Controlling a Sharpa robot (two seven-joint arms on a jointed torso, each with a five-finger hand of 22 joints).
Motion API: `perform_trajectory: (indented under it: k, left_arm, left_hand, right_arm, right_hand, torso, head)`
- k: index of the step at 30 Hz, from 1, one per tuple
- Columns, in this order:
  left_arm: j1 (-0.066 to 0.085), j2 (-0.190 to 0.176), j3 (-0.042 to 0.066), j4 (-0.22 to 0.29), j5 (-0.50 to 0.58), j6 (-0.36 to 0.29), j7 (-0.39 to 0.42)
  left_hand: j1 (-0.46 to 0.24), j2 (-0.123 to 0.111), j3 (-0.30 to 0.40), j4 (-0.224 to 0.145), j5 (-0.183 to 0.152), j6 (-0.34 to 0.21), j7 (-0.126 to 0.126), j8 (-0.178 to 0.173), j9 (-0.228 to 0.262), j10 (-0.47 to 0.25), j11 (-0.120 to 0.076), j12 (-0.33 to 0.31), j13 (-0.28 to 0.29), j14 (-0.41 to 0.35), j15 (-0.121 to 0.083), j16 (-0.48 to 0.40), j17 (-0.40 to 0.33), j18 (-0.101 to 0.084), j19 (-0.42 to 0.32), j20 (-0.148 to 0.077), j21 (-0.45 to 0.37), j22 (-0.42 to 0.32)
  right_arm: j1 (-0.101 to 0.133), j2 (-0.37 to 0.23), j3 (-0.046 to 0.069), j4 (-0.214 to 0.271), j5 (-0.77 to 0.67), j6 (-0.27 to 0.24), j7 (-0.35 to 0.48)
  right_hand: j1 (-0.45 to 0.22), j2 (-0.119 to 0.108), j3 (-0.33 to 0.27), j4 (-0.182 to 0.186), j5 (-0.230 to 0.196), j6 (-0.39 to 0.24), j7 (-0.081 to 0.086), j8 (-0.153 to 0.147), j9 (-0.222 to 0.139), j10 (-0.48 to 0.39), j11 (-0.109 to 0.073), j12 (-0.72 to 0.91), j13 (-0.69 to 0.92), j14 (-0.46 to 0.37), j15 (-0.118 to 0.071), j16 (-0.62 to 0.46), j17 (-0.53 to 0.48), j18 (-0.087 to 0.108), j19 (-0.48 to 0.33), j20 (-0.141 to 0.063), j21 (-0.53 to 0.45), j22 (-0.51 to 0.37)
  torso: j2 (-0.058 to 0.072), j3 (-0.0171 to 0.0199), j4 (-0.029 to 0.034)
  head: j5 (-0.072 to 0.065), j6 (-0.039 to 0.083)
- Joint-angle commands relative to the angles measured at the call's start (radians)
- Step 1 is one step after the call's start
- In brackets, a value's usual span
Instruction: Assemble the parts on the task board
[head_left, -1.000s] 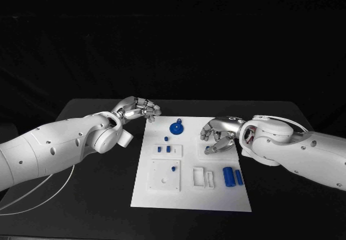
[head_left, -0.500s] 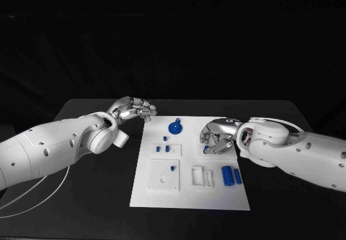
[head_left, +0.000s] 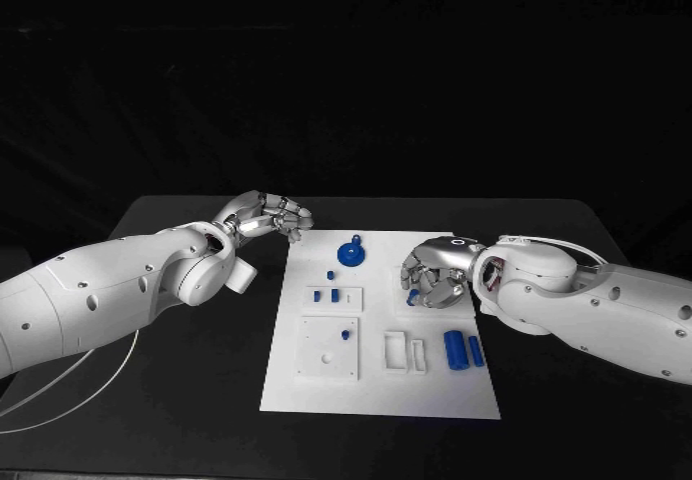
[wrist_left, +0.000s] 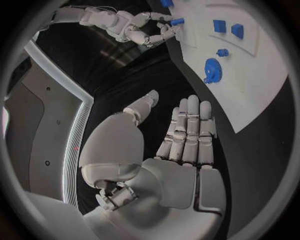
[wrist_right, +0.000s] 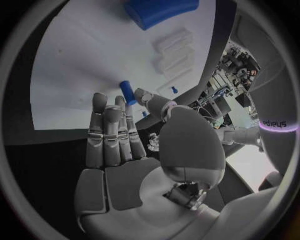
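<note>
On the black desk (head_left: 173, 400), white plastic task board (head_left: 382, 395): right hand (head_left: 433, 272) fingers closing around a small blue peg (wrist_right: 127, 92), not yet gripping it, left hand (head_left: 268, 218) curled in, holding nothing; blue cylinders (head_left: 463, 352) apparently still unassembled.

One task board (head_left: 433, 390) on the tabletop (head_left: 173, 400). On the board: one blue gear (head_left: 351, 256), two blue cylinders (head_left: 456, 351) side by side, several small blue pegs (head_left: 336, 296). Two hands: left hand (head_left: 268, 217), right hand (head_left: 434, 272).

The task board (head_left: 433, 385) is showing plain white; the parts (head_left: 459, 352) are showing blue; the table (head_left: 173, 400) is showing black.
</note>
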Motion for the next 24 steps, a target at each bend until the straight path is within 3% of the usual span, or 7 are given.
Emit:
perform_trajectory:
  k: [1,10,14,20,24]
  left_arm:
    - [0.001,0.000,0.001,0.002,0.011,0.015,0.005]
    - [0.001,-0.001,0.001,0.003,0.011,0.015,0.002]
    - [0.001,-0.001,0.001,0.003,0.011,0.015,0.002]
    - [0.001,-0.001,0.001,0.003,0.011,0.015,0.002]
    - [0.001,-0.001,0.001,0.003,0.011,0.015,0.003]
  left_hand:
    - [-0.005,0.004,-0.001,0.000,0.005,-0.004,0.005,0.006,-0.001,-0.007,0.001,0.004,0.002,0.004,0.004,-0.007,0.002,0.014,0.003,0.005,-0.004,0.001]
    - [-0.006,0.004,-0.001,0.001,0.005,-0.004,0.005,0.006,-0.002,-0.008,0.001,0.004,0.002,0.004,0.004,-0.007,0.002,0.014,0.003,0.005,-0.005,0.001]
    - [-0.007,0.004,-0.001,0.002,0.005,-0.005,0.005,0.007,-0.002,-0.008,0.002,0.004,0.002,0.004,0.004,-0.008,0.003,0.014,0.003,0.005,-0.005,0.002]
    - [-0.007,0.004,-0.001,0.002,0.005,-0.005,0.005,0.007,-0.002,-0.008,0.002,0.004,0.002,0.004,0.004,-0.008,0.003,0.014,0.003,0.005,-0.005,0.002]
    - [-0.007,0.004,-0.001,0.002,0.005,-0.005,0.005,0.007,-0.003,-0.008,0.002,0.004,0.002,0.004,0.004,-0.008,0.003,0.014,0.003,0.005,-0.005,0.002]
  right_arm:
    - [-0.003,0.003,0.000,-0.002,-0.023,0.011,-0.002]
    - [-0.013,0.010,-0.001,-0.007,-0.027,0.012,0.003]
    - [-0.015,0.010,-0.001,-0.005,-0.023,0.016,0.010]
    - [-0.017,0.011,-0.001,-0.007,-0.060,0.011,-0.002]
    - [-0.017,0.012,-0.001,-0.008,-0.076,-0.004,-0.009]
  right_hand:
    - [0.002,0.011,0.005,-0.001,-0.004,0.008,0.001,0.004,0.001,-0.002,-0.004,0.006,0.003,-0.001,-0.010,0.005,0.001,0.007,0.004,-0.001,0.005,0.025]
    - [-0.001,0.013,0.009,-0.002,-0.003,0.010,0.000,0.004,0.002,-0.006,-0.005,0.013,0.009,-0.002,-0.010,0.008,0.000,0.007,0.002,-0.001,0.008,0.025]
    - [-0.002,0.024,0.019,-0.002,-0.003,0.017,-0.003,0.006,0.004,-0.006,-0.007,0.024,0.017,-0.002,-0.012,0.013,-0.001,0.007,0.002,-0.002,0.014,0.025]
    - [0.011,0.078,0.061,-0.021,-0.002,0.054,-0.018,0.023,0.015,0.014,-0.021,0.060,0.043,0.009,-0.026,0.036,0.000,0.007,0.012,-0.011,0.039,0.026]
    - [0.012,0.087,0.076,-0.033,-0.004,0.064,-0.022,0.027,0.021,0.018,-0.026,0.072,0.054,0.012,-0.031,0.041,-0.002,0.007,0.015,-0.013,0.049,0.025]
  torso:
    - [0.000,0.0003,-0.0002]
    - [0.000,0.0004,0.0000]
    - [0.000,0.0003,-0.0006]
    - [0.000,0.0003,-0.0003]
    - [0.000,0.0003,-0.0008]
  head:
    - [0.000,-0.001]
    - [0.000,-0.003]
    - [0.000,-0.004]
    - [-0.001,-0.007]
    - [-0.001,-0.007]
